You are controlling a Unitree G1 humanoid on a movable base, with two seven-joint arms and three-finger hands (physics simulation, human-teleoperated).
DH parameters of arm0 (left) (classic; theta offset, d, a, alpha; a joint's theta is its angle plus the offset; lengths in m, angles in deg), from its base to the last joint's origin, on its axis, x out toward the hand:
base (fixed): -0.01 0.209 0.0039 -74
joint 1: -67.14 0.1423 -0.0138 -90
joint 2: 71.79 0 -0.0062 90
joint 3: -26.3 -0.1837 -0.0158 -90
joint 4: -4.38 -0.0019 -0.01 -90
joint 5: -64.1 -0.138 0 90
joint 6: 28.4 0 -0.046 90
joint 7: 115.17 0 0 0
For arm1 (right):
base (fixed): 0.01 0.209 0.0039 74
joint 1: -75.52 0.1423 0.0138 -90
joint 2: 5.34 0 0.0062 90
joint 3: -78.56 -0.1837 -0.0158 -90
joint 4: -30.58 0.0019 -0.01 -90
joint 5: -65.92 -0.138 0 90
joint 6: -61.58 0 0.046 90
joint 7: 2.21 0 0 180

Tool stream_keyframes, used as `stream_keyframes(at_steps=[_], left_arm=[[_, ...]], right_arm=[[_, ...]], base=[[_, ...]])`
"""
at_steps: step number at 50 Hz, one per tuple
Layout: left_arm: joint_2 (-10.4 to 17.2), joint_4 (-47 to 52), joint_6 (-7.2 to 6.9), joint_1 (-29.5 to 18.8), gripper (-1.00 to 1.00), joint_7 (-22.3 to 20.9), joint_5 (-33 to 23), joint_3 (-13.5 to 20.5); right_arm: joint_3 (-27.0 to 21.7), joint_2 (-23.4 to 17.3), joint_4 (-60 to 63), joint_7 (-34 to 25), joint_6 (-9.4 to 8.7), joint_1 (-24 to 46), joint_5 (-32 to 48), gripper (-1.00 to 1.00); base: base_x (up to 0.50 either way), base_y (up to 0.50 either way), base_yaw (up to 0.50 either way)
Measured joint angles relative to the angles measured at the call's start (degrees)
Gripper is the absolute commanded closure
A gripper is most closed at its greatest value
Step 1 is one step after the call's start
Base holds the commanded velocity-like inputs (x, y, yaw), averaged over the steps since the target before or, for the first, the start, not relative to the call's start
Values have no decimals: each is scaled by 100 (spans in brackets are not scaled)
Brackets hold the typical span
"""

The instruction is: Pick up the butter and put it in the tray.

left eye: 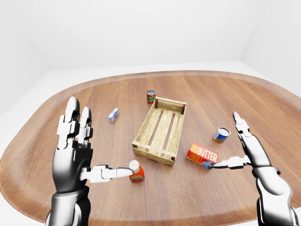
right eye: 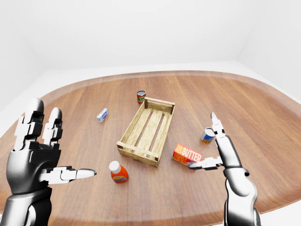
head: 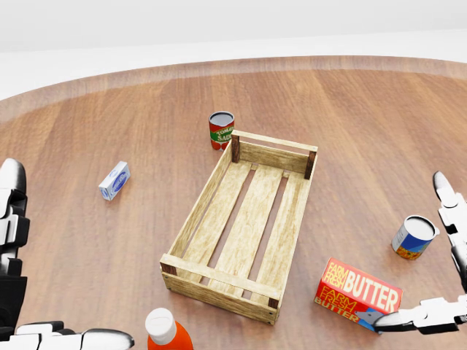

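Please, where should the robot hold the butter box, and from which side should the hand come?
The butter box lies flat on the table, label up, just right of the wooden tray in the head view. Probably best: grip it across its two long edges, coming from above and from the right, where the open right hand already is, its thumb tip near the box's lower right corner.
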State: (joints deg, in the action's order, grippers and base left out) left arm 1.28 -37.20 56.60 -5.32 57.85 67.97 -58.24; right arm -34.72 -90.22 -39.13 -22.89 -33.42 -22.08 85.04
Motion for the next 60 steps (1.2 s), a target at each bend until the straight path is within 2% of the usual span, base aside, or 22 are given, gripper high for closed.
stream_keyframes(at_steps=[27,38,50,60], left_arm=[[8,-63,0,-32,-100,13,-14,-2],[9,-50,0,-40,-100,4,2,32],[5,-53,0,-35,-100,4,-9,29],[5,-63,0,-37,-100,10,-21,21]], right_arm=[[753,-837,-2915,248,0,1380,290,-100],[1033,-1022,-4137,445,35,1886,211,-100],[1154,-1130,-4849,577,179,2053,111,-100],[1259,-1149,-5431,716,496,2118,42,-100]], base=[[0,0,0],[0,0,0],[0,0,0],[0,0,0]])
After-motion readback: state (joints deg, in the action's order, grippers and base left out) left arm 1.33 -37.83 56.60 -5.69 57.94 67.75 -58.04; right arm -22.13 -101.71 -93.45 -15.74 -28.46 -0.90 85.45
